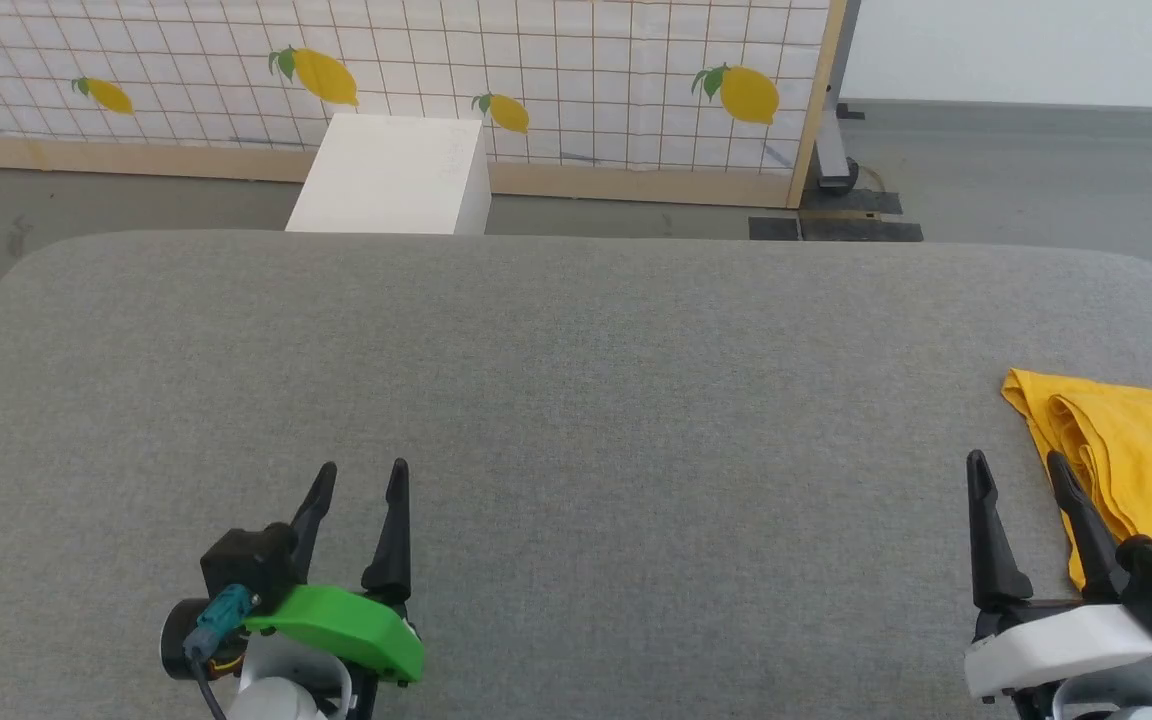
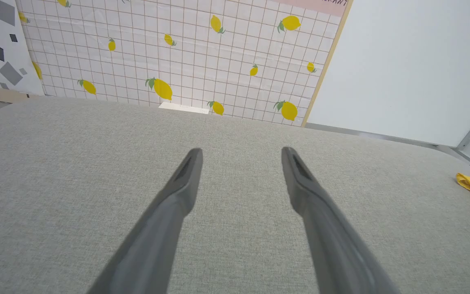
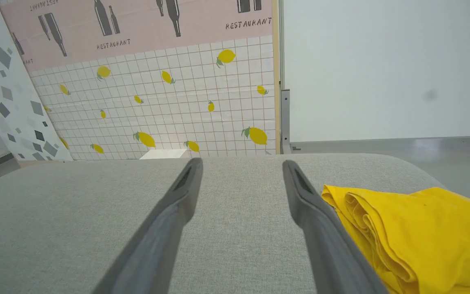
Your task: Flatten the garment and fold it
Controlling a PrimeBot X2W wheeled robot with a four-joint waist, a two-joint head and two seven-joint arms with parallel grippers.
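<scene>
**Both jaws apart over a grey tabletop, yellow garment bunched at the right edge**

Nearest, at 7 o'clock in the head view, the left jaws point away from the robot. Their two dark fingers are spread with nothing between them, above a green wrist cover. At 5 o'clock the right jaws point the same way, fingers also spread and empty, above a white wrist cover. Both are held well above the grey fabric tabletop, not touching it.

The garment, mustard yellow and plain where visible, lies bunched in folds at 3 to 4 o'clock, just beside the right jaws. The picture edge cuts off its right part, and the outer right finger overlaps its near edge.

Farther off, at 11 o'clock, a white box rises behind the tabletop, its base hidden. Behind it stands a tiled panel printed with lemons. In the right wrist view, a pink panel above the tiles reads "RESTAURANT" twice among bottle silhouettes. More lettering at its top left is cut off.
</scene>
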